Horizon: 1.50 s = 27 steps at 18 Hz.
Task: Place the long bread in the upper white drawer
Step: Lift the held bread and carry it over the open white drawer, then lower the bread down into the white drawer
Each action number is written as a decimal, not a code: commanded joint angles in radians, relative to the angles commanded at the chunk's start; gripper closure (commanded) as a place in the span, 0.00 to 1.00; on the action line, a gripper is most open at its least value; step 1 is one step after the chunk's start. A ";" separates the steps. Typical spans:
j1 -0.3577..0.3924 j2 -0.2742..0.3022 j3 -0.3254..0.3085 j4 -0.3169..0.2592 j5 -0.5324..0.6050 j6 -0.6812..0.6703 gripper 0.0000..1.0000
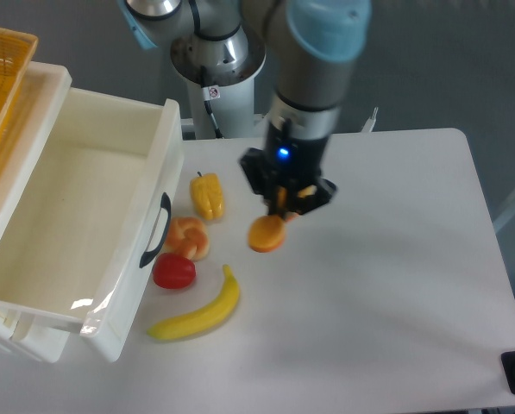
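My gripper [285, 200] hangs above the middle of the table, shut on the long bread [266, 233]. The bread points down toward the camera, so its round orange end shows as a disc below the fingers. The upper white drawer [76, 164] stands pulled open at the left, its dark curved handle [156, 230] facing the table. Its inside is bare white. The bread is to the right of the drawer's front panel, apart from it.
On the table beside the drawer front lie a yellow pepper [207, 196], a round orange-and-white pastry [189, 236], a red tomato-like fruit [173, 271] and a curved yellow banana [201, 311]. A yellow-orange basket [0, 65] sits at the far left above the drawer.
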 joint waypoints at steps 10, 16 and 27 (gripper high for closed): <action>-0.002 0.141 0.005 0.081 -0.126 -0.189 1.00; -0.043 0.154 -0.020 0.089 -0.132 -0.324 1.00; -0.164 0.120 -0.086 0.089 -0.059 -0.332 0.97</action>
